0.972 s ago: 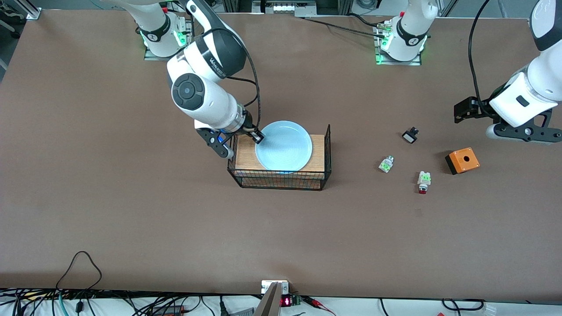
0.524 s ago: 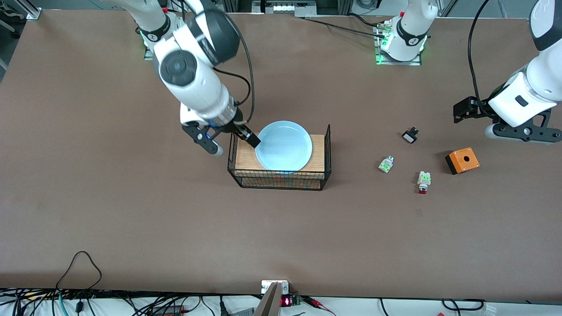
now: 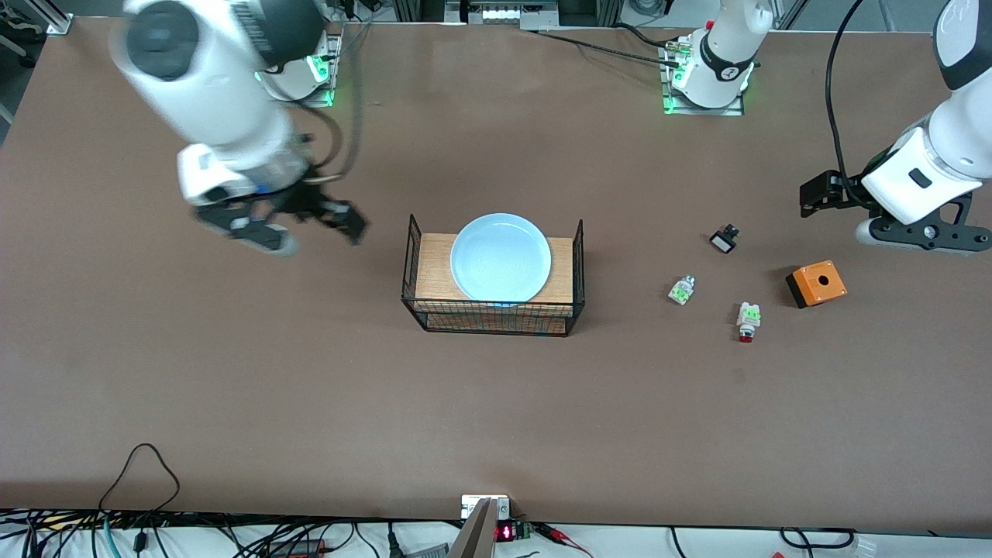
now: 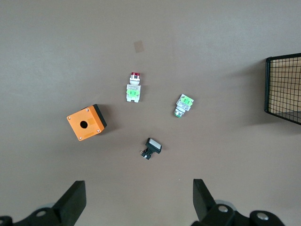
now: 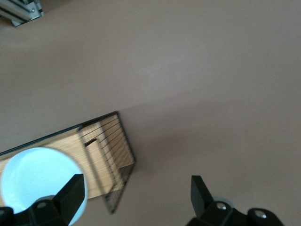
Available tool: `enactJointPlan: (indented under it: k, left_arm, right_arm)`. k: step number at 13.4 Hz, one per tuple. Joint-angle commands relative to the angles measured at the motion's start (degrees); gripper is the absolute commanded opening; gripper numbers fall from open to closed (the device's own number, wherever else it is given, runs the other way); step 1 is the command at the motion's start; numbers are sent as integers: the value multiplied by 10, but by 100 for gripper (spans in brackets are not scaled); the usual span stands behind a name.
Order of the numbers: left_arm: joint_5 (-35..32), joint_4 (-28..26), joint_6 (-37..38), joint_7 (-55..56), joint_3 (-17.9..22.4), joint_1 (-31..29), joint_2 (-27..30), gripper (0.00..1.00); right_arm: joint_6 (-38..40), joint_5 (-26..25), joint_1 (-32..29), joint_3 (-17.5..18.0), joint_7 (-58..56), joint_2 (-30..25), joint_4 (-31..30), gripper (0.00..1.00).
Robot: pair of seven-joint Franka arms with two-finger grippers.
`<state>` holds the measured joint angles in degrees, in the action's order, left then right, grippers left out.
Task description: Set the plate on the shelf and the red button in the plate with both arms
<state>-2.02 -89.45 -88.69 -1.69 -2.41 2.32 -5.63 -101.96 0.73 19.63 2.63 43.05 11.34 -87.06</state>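
Plate (image 3: 501, 257) on wire basket (image 3: 493, 318), both grippers (image 3: 298, 221) (image 4: 136, 200) spread and empty, no legible writing, perhaps blur.

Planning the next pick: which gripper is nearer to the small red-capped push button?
Left. The open left gripper hovers over bare table by the orange box, near the red-capped push button; the open right gripper hangs past the wire basket.

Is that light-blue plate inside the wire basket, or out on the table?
In. The plate lies flat on the wooden board inside the wire basket, its black walls standing around it. Nothing holds it.
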Motion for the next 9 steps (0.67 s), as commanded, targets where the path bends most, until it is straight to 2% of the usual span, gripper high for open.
enactJointPlan:
  k: [1, 5, 7, 9]
  left_arm:
    - [-5, 10, 2, -13, 2, -3, -3, 100]
    - [-4, 11, 3, -4, 2, 0, -3, 100]
    - [-3, 11, 6, -3, 2, -1, -9, 100]
    - [-4, 10, 9, -9, 5, -4, -11, 100]
  right_arm:
    - [34, -9, -77, 9, -105, -20, -7, 100]
    - [65, -13, -170, 4, -295, -29, -7, 100]
    - [67, -17, -167, -42, -384, -35, -13, 100]
    - [69, -17, -173, -66, -462, -40, -8, 100]
